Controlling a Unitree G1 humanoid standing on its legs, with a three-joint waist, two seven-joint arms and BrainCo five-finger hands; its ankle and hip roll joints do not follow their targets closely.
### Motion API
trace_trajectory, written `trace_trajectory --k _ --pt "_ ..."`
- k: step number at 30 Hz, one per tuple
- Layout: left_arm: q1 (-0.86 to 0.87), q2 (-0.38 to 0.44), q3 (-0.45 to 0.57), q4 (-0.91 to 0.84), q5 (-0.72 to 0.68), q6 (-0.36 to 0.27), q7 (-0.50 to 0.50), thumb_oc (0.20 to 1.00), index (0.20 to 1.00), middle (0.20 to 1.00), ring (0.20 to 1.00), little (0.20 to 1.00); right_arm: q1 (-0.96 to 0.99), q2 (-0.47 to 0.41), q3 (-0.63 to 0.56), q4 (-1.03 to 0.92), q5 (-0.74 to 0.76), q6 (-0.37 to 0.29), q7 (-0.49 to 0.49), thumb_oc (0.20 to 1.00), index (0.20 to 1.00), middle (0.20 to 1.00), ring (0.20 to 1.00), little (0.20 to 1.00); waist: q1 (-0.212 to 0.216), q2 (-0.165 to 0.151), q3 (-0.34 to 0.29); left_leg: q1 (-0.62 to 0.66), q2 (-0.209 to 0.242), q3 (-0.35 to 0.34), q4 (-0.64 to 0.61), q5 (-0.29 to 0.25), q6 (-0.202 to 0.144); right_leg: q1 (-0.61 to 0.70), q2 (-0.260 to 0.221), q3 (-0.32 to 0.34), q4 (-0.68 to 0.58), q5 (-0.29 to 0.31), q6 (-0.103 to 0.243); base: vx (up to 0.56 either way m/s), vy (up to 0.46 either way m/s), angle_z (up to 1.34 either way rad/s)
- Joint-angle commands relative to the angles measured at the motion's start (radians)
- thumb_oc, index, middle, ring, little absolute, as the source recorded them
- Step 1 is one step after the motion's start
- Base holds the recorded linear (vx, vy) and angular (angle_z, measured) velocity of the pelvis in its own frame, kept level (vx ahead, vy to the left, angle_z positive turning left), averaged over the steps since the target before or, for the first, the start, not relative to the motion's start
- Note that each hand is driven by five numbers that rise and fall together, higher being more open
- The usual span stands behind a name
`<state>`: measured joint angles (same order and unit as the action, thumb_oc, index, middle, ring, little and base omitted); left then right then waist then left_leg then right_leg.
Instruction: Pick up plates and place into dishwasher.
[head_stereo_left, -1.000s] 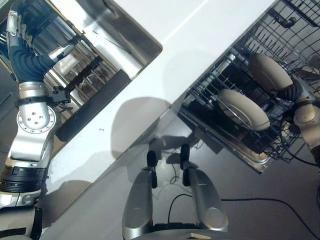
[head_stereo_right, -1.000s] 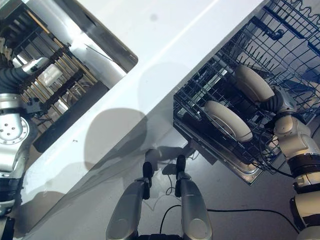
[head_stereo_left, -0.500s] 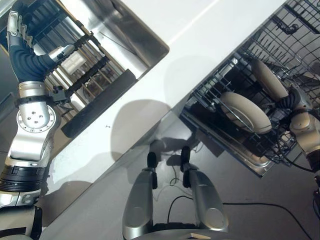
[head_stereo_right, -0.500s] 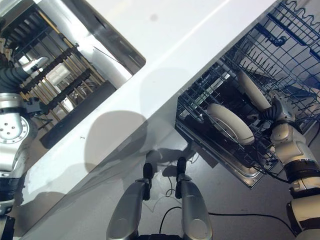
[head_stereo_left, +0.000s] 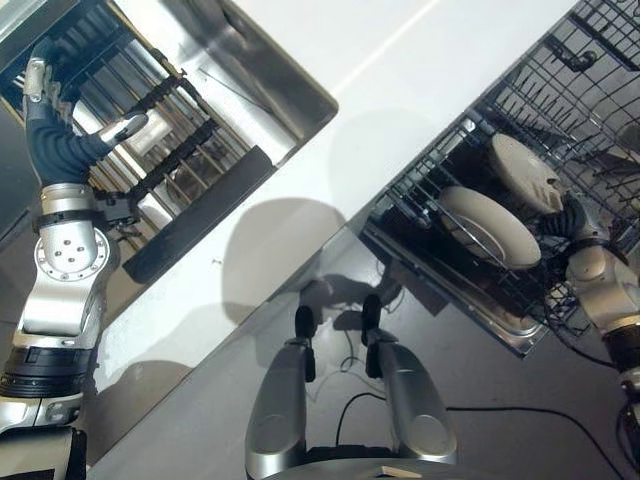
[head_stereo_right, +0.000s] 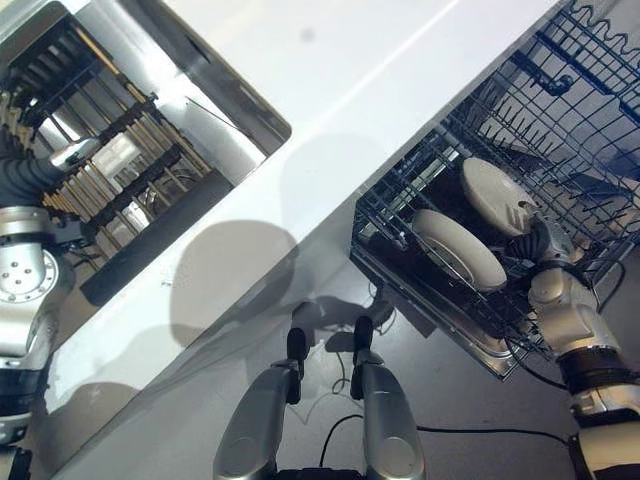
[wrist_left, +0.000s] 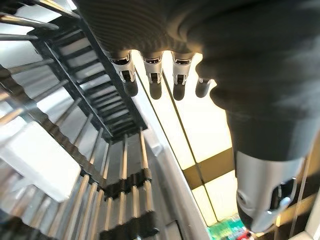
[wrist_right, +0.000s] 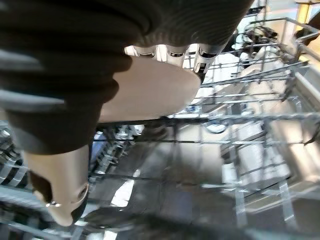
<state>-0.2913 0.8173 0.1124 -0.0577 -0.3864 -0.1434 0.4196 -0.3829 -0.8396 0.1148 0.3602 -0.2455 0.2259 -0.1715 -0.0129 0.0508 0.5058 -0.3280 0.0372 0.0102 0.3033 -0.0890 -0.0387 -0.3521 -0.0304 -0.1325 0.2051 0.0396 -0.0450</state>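
Right robot hand (head_stereo_right: 541, 243) open at beige plate (head_stereo_right: 495, 195) inside dishwasher rack (head_stereo_right: 590, 120). Second plate (head_stereo_right: 458, 248) racked just beside. Left robot hand (head_stereo_left: 50, 120) released, fingers straight, over sink rack (head_stereo_left: 170, 150).

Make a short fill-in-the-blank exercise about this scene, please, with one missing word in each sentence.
1. The right hand is open at a round beige ____ in the dark wire dishwasher rack.
2. A second round beige plate already stands in the ____.
3. The left hand is raised beside the steel ____, its fingers straight.
4. Between sink and rack lies a ____ countertop.

Missing words: plate; rack; sink; white
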Motion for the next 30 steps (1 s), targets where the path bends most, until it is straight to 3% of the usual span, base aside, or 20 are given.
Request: trace_trajectory --k 1,12,15,20,30 --pt "0.042 -0.055 0.056 -0.044 0.003 -0.075 0.004 1.000 1.000 1.000 1.000 1.000 -0.001 -0.041 -0.067 -0.136 -0.111 0.013 -0.045 1.000 1.000 1.000 1.000 1.000 -0.025 0.007 -0.030 -0.054 0.035 -0.013 -0.018 0.087 -0.031 0.043 -0.039 0.031 -0.006 -0.049 0.071 0.02 0.038 -0.05" --pt "0.114 -0.097 0.114 -0.065 0.000 -0.073 -0.009 1.000 1.000 1.000 1.000 1.000 0.073 -0.018 -0.189 -0.328 -0.195 -0.037 -0.093 1.000 1.000 1.000 1.000 1.000 -0.049 0.018 -0.052 -0.028 0.035 0.006 -0.030 0.079 -0.030 0.046 -0.040 0.049 0.000 -0.058 0.071 0.03 0.048 -0.03" --pt "0.123 -0.105 0.120 -0.070 -0.006 -0.070 -0.008 1.000 1.000 1.000 1.000 1.000 0.086 -0.012 -0.218 -0.367 -0.154 -0.061 -0.150 1.000 1.000 1.000 1.000 1.000 -0.054 0.023 -0.055 -0.021 0.036 0.011 -0.033 0.077 -0.030 0.048 -0.041 0.052 0.002 -0.061 0.071 0.02 0.060 -0.04" --pt "0.164 -0.167 0.129 -0.068 0.011 -0.093 -0.011 1.000 1.000 1.000 1.000 1.000 0.151 0.067 -0.299 -0.462 -0.049 -0.159 -0.300 1.000 1.000 1.000 1.000 1.000 -0.070 0.035 -0.073 -0.005 0.033 0.023 -0.035 0.069 -0.028 0.046 -0.042 0.064 0.009 -0.067 0.073 0.03 0.102 -0.09" --pt "0.251 -0.244 0.158 -0.083 -0.013 -0.128 -0.050 1.000 1.000 1.000 1.000 1.000 0.289 0.151 -0.364 -0.507 0.042 -0.221 -0.405 1.000 1.000 1.000 1.000 1.000 -0.086 0.062 -0.136 0.070 0.020 0.068 -0.055 0.041 -0.021 0.090 -0.071 0.088 -0.016 -0.071 0.082 0.02 0.145 -0.07"
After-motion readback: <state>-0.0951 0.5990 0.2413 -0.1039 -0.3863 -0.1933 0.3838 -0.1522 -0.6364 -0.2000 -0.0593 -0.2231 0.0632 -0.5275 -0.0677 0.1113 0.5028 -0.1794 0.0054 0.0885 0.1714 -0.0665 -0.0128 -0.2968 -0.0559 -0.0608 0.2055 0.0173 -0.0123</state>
